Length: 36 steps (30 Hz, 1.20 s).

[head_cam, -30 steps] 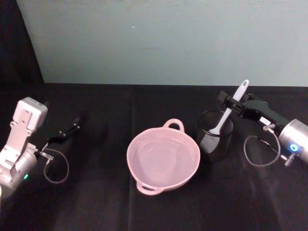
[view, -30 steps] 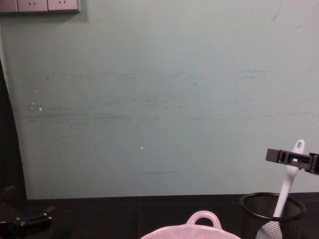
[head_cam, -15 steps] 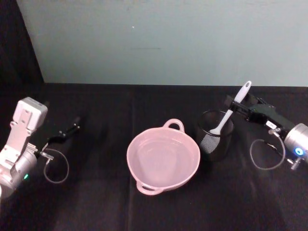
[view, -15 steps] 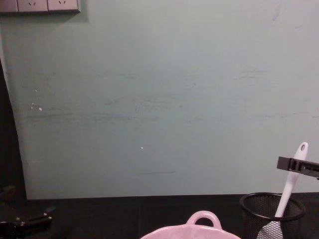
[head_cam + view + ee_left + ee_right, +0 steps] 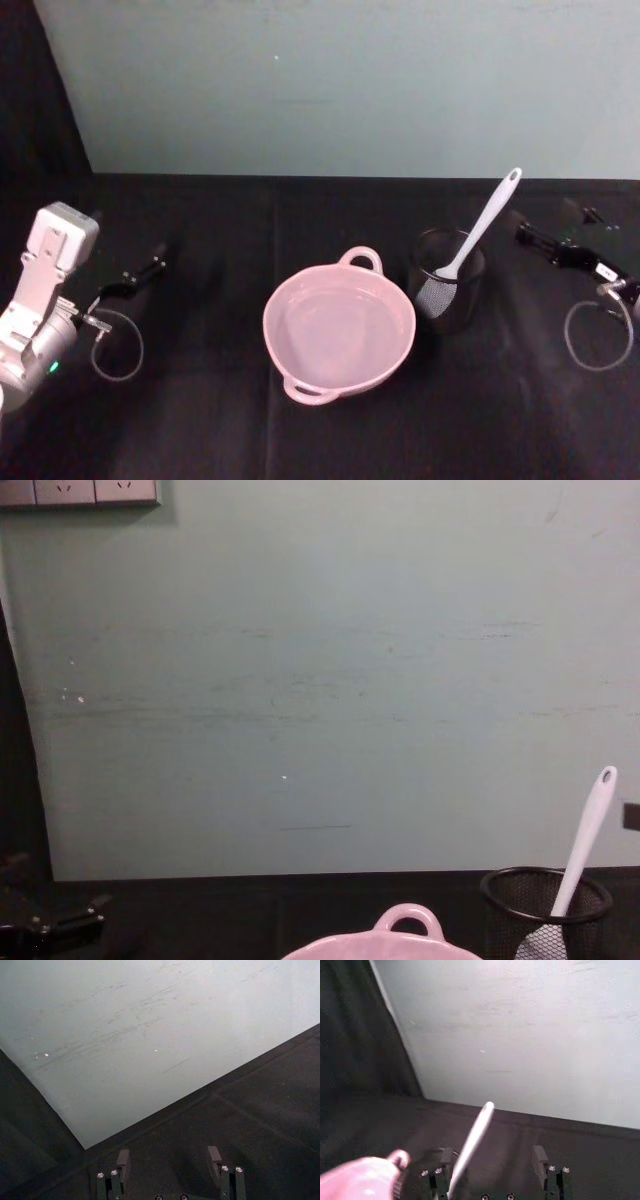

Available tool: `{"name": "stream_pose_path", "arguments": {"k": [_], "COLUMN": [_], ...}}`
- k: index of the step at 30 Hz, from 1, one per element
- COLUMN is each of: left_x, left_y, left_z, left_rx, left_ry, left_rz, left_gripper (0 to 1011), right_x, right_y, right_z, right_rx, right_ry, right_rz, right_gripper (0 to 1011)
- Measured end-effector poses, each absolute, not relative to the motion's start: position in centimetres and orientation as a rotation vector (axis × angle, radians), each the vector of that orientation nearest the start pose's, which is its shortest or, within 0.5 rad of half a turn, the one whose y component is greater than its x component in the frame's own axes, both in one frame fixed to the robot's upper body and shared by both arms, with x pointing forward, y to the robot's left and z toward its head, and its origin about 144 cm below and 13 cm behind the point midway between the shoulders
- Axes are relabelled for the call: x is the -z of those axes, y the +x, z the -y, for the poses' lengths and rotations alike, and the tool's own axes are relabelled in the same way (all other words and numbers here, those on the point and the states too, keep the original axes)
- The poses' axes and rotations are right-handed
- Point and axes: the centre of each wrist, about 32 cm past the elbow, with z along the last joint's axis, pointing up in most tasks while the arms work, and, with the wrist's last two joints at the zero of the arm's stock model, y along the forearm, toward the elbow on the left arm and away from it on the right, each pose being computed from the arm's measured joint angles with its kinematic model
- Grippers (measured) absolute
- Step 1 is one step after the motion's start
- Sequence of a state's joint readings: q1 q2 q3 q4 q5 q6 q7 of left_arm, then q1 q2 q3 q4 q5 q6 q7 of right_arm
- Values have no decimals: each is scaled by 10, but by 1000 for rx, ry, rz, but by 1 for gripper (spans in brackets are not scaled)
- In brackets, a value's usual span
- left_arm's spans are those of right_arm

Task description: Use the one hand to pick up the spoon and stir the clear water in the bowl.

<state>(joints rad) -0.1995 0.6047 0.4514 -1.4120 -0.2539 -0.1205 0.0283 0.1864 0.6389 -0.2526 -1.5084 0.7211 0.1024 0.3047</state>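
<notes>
head downward, chest level, bowl shared

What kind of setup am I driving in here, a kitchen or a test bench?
Likely a staged test bench, not a kitchen: a black cloth-covered table against a plain pale green wall, wall sockets above, and just three props: a pink bowl and a black mesh cup holding a white spoon.

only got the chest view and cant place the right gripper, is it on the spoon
Observer: no, in the head view the right gripper is off to the right of the spoon, not touching it.
Operator: is it open
Observer: yes, the right wrist view shows its fingers spread, with the spoon handle ahead of them, ungripped.
Operator: and the left one
Observer: the left gripper sits open at the far left, away from the bowl.
</notes>
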Motion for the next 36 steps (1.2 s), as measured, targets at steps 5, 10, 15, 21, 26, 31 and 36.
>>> {"name": "stream_pose_path", "arguments": {"k": [5,10,15,21,26,31,36], "left_x": [-1140,-1140,-1140,-1140,-1140,-1140,-1140], "left_y": [489,489,489,489,489,489,489], "left_z": [-310,-310,-310,-310,-310,-310,-310], "left_rx": [-1248,-1248,-1248,-1248,-1248,-1248,-1248], "left_ry": [305,304,305,304,304,305,304], "left_rz": [285,285,285,285,285,285,285], "left_gripper": [1005,1005,1005,1005,1005,1005,1005], "right_x": [-1204,-1191,-1178,-1166,-1163,-1162,-1162], "right_y": [494,496,502,505,505,505,505], "right_z": [347,344,344,341,339,339,339], "right_rx": [1172,1211,1220,1214,1215,1218,1218], "right_ry": [-167,-159,-181,-240,-248,-248,-249], "right_rz": [-45,16,43,43,40,38,38], "right_gripper": [1003,1002,1002,1003,1003,1003,1003]}}
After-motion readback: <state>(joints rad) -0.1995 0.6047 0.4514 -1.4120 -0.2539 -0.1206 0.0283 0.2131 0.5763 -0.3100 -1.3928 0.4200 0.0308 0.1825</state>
